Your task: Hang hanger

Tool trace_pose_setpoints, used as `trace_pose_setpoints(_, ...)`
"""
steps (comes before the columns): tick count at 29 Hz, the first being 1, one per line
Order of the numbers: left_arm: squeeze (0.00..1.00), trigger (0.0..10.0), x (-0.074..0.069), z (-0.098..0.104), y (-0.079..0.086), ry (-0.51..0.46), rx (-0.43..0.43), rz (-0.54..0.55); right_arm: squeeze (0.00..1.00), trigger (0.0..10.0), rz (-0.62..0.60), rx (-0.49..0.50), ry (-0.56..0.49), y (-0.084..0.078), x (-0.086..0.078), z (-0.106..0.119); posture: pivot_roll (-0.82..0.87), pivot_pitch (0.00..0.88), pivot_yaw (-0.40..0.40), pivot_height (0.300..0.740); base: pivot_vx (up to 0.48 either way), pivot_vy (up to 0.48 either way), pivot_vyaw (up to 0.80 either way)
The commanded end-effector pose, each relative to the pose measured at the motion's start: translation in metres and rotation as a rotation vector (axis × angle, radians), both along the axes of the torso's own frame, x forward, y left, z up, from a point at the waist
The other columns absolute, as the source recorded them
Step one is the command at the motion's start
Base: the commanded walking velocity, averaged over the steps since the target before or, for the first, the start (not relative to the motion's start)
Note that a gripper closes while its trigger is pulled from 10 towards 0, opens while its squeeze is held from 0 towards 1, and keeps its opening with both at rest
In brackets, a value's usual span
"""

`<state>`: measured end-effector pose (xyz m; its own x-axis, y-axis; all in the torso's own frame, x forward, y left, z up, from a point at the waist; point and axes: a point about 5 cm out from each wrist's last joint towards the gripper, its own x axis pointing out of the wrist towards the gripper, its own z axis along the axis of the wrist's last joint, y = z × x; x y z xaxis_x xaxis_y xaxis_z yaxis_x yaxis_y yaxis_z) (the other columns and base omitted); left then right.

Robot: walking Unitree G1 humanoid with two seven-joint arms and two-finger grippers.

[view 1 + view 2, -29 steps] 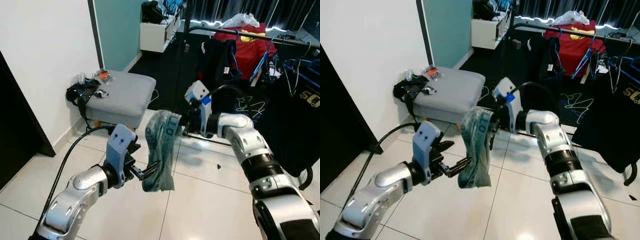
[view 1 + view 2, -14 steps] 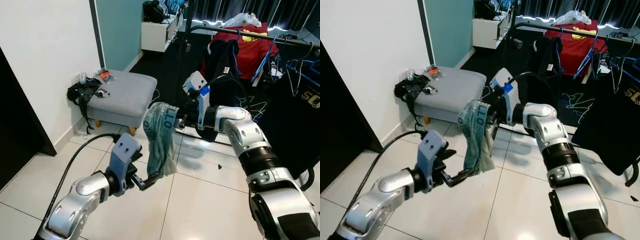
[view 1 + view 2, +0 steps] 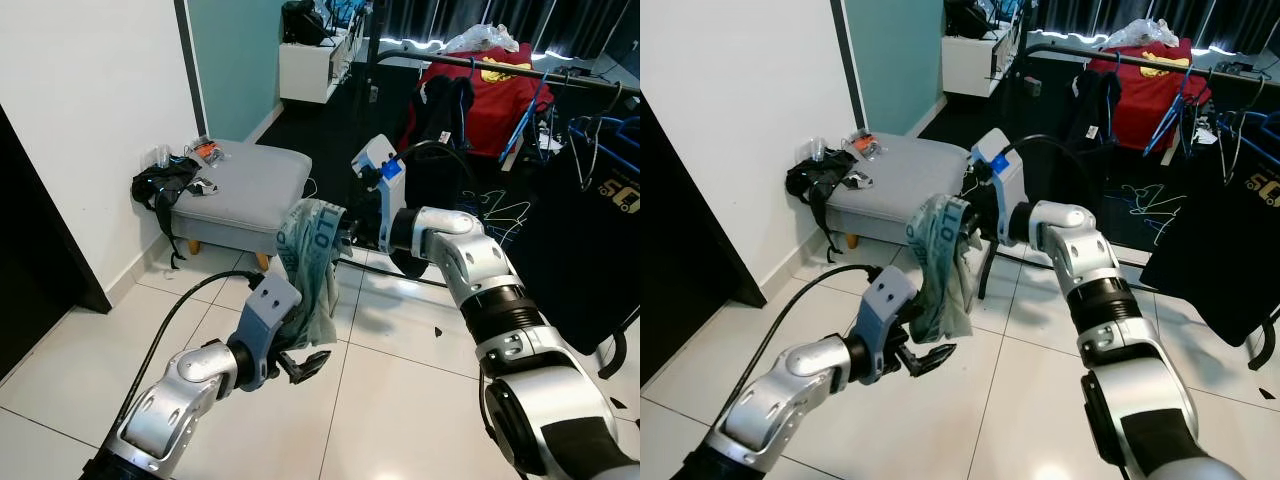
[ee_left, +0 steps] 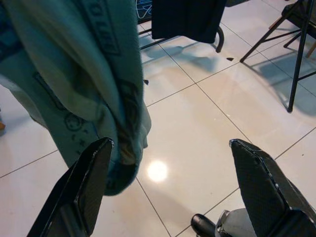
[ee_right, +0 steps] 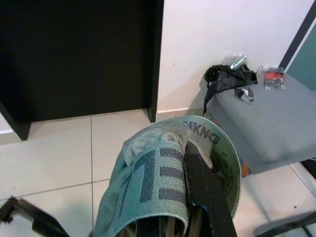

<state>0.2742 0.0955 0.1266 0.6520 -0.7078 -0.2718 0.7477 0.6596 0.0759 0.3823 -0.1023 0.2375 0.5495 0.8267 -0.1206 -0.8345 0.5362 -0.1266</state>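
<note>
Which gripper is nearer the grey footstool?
Right. The right gripper holds the green garment up just in front of the footstool; the left gripper hangs open lower, farther away.

You've open tile floor [image 3: 400,390] below — the ottoman [image 3: 250,195] blocks left, the crowded rack [image 3: 500,70] stands ahead.

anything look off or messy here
Yes. The task is hanging a hanger, but the right gripper holds a bunched green garment drooping over its fingers, with no hanger visible in it. The left gripper is open just below the cloth. A black bag spills off the grey ottoman.
</note>
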Motion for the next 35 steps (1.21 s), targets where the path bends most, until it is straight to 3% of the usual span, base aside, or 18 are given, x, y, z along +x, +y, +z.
trace_pose_setpoints(1, 0.00, 10.0, 0.001, -0.004, -0.001, 0.015, 0.017, -0.007, 0.00, 0.0, -0.002, 0.026, 0.010, 0.005, 0.001, 0.005, 0.03, 0.056, -0.044, 0.740, 0.000, 0.000, 0.00)
trace_pose_setpoints(9, 0.00, 10.0, 0.004, -0.012, -0.006, 0.048, 0.024, -0.011, 0.00, 0.0, 0.001, 0.047, 0.023, 0.013, 0.001, 0.008, 0.03, 0.059, -0.045, 0.740, 0.000, 0.000, 0.00)
trace_pose_setpoints(16, 0.00, 10.0, 0.023, -0.024, -0.003, 0.059, 0.087, 0.123, 0.00, 0.0, 0.018, 0.069, 0.022, 0.021, 0.000, 0.014, 0.03, 0.061, -0.038, 0.740, 0.000, 0.000, 0.00)
trace_pose_setpoints(24, 0.00, 10.0, 0.025, -0.027, 0.002, 0.064, 0.098, 0.147, 0.00, 0.0, 0.030, 0.079, 0.018, 0.022, -0.002, 0.017, 0.03, 0.062, -0.038, 0.740, 0.000, 0.000, 0.00)
trace_pose_setpoints(25, 0.00, 0.0, 0.026, -0.027, 0.004, 0.068, 0.095, 0.157, 0.00, 0.0, 0.027, 0.080, 0.016, 0.022, -0.002, 0.017, 0.03, 0.062, -0.041, 0.740, 0.000, 0.000, 0.00)
trace_pose_setpoints(35, 0.00, 0.0, 0.026, -0.025, 0.020, 0.069, 0.077, 0.165, 0.00, 0.0, 0.017, 0.077, 0.021, 0.018, -0.002, 0.015, 0.03, 0.065, -0.041, 0.740, 0.000, 0.000, 0.00)
